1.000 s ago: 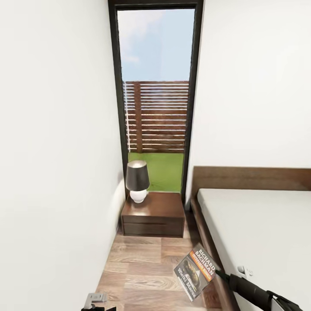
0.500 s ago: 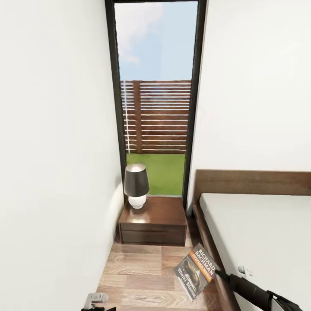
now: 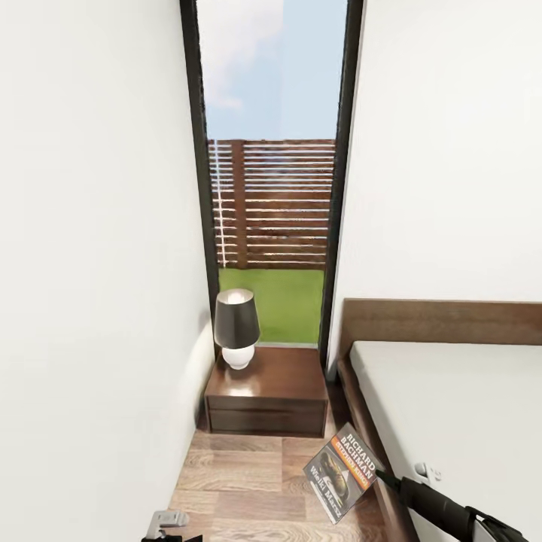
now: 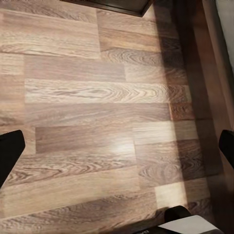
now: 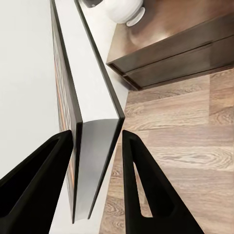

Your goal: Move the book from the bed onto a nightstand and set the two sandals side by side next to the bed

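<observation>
Change: whole head view has shifted since the earlier frames, so the camera moved closer; nightstand and window now sit larger and lower in the picture. Book and right arm keep the same spot in the view.
Book (image 3: 340, 472): held in the air over the floor, tilted, cover facing the head camera, just beside the bed's left edge, short of the nightstand. Orange band and white lettering readable.
Right hand (image 5: 97, 151): narrow, two black fingers (image 5: 146, 190) clamped on the book's lower edge, one on each face. Arm comes in from the lower right of the head view, over the bed corner.
Left hand (image 4: 117, 151): wide; a black fingertip at each side edge of the left wrist view, bare floor between them. Holds nothing.
Nightstand (image 3: 267, 391): in the corner under the window, between the left wall and the bed head. Two drawer fronts visible. Top free apart from the lamp.
Lamp (image 3: 236, 328): black shade, white round base, on the nightstand's back-left part.
Bed (image 3: 452, 421): right side of the head view, brown frame and headboard, pale mattress.
Floor (image 4: 97, 97): brown wood planks.
Window (image 3: 272, 173): tall, black frame; fence, lawn, sky outside.
</observation>
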